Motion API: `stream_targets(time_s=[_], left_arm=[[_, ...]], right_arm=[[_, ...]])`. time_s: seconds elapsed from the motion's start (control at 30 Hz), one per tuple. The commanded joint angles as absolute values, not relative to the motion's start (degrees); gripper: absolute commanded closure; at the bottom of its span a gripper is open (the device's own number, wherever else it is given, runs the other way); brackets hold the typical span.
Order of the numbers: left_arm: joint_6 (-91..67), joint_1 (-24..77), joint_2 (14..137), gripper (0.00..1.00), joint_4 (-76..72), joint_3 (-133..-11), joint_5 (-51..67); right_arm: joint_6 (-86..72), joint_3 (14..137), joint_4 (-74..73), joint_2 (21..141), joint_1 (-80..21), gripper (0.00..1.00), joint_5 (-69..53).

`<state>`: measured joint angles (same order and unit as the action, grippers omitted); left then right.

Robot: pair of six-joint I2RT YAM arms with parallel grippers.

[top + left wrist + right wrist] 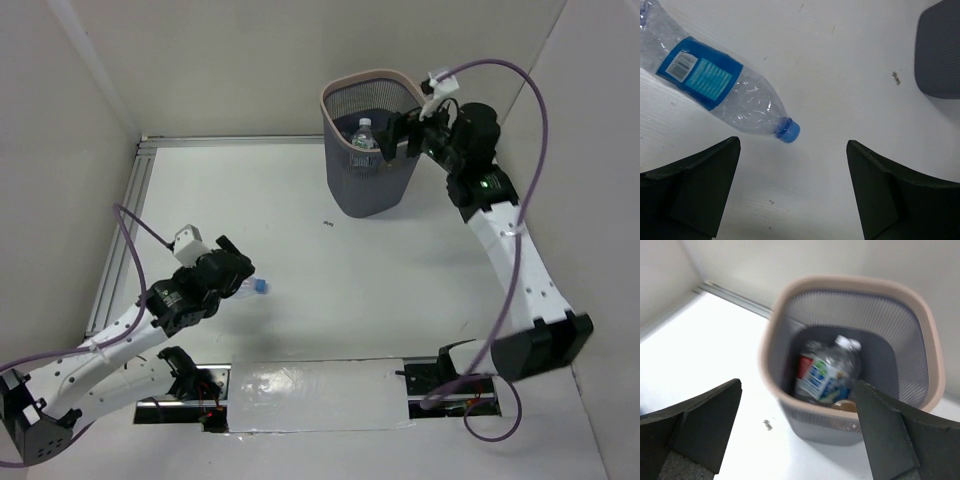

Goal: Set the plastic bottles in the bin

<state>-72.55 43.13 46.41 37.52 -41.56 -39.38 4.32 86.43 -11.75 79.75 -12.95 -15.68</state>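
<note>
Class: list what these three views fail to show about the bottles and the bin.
- Top view: the loose bottle is mostly hidden under the left gripper.
- Left wrist view: its base is cut off at the corner.
- Right wrist view: blur and stacking hide how many bottles the bin holds.

I operate in a lab test cell: plain white panels [60,120] enclose my white table [330,290], aluminium framing [122,225] edges it, purple cables [545,110] trail from my arms [515,255].

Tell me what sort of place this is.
Probably a lab robot test cell, not a home: a white table boxed in by plain white panels, aluminium framing along its edge, and a cabled left arm and right arm bolted at the near side.
</note>
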Motion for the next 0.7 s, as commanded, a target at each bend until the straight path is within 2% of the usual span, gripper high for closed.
stream_targets(time_s=[0.0, 0.07, 0.1, 0.23, 0.27, 0.37, 0.67], left_arm=[[-80.7, 42.5, 49.1, 0.0, 37.4, -40.5, -44.0], [-83.4, 42.5, 51.1, 0.0, 37.4, -40.5, -45.8], [-84.0, 42.5, 52.5, 0.0, 37.4, -40.5, -45.8], [-88.8, 41.8, 60.6, 0.0, 41.3, -44.2, -47.0], [-89.6, 41.8, 62.3, 0.0, 41.3, -44.8, -47.0], [-90.8, 40.5, 67.1, 0.0, 41.1, -46.0, -47.0], [-91.8, 36.0, 78.2, 0.0, 41.6, -51.5, -43.5]], right_arm=[[3.3, 83.0, -9.5, 67.8, -13.0, 0.0, -27.4], [1.9, 81.0, -10.0, 64.4, -13.0, 0.07, -30.3], [1.8, 79.3, -11.0, 61.6, -13.0, 0.18, -31.4], [2.5, 75.9, -15.4, 56.3, -14.1, 0.43, -36.6], [2.5, 75.0, -16.6, 55.4, -14.1, 0.56, -37.2], [3.7, 71.5, -17.3, 52.0, -14.6, 0.6, -38.8], [4.7, 64.9, -17.8, 47.2, -14.6, 0.6, -41.0]])
